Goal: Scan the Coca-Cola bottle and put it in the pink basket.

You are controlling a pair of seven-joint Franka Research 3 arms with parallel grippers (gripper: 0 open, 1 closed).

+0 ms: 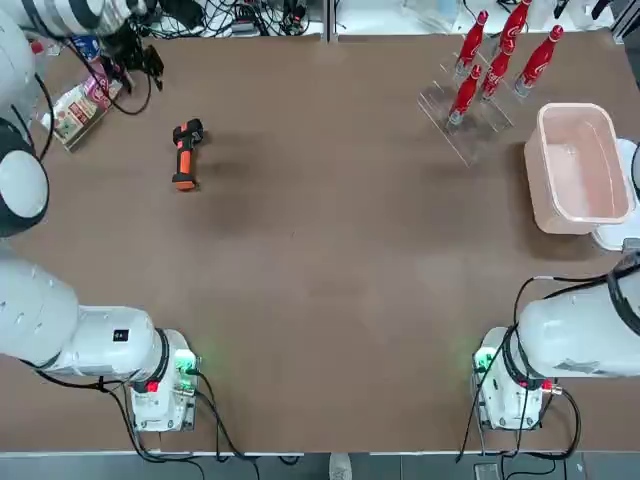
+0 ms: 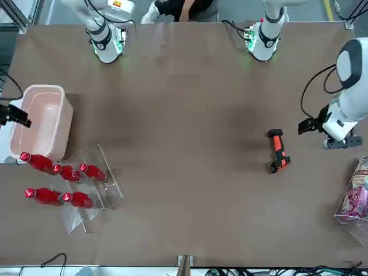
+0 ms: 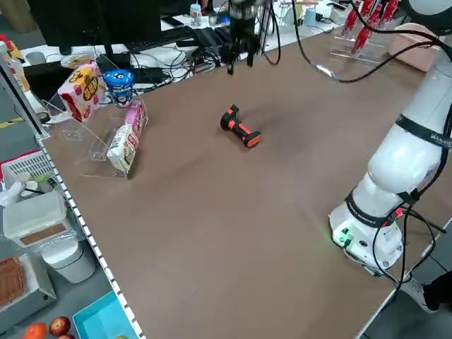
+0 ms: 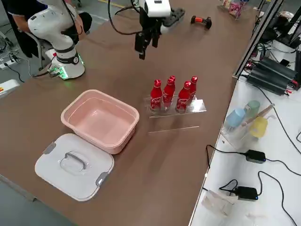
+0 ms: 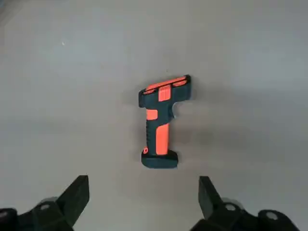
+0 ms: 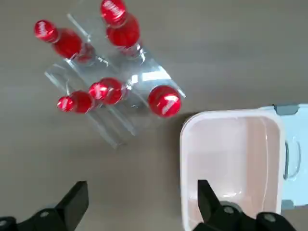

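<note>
Several red Coca-Cola bottles (image 1: 497,65) (image 4: 171,94) stand upright in a clear rack (image 6: 144,79) at the far right of the table. Just beside the rack, toward the robot, sits the pink basket (image 1: 575,108) (image 6: 185,130) with nothing in it. High over the rack and basket hangs my right gripper (image 6: 139,202) (image 4: 146,44), open and holding nothing. An orange-black scanner (image 1: 186,153) (image 5: 161,120) lies on its side at the far left. My left gripper (image 5: 142,197) (image 3: 240,60) hovers above it, a little to its outer side, open with nothing between its fingers.
A white lid with grey handles (image 4: 75,165) lies beside the basket on its outer side. Snack packs in a clear stand (image 3: 106,106) sit at the far left edge. Cables run along the back edge (image 1: 240,20). Both arm bases (image 1: 165,385) (image 1: 510,385) stand at the near edge.
</note>
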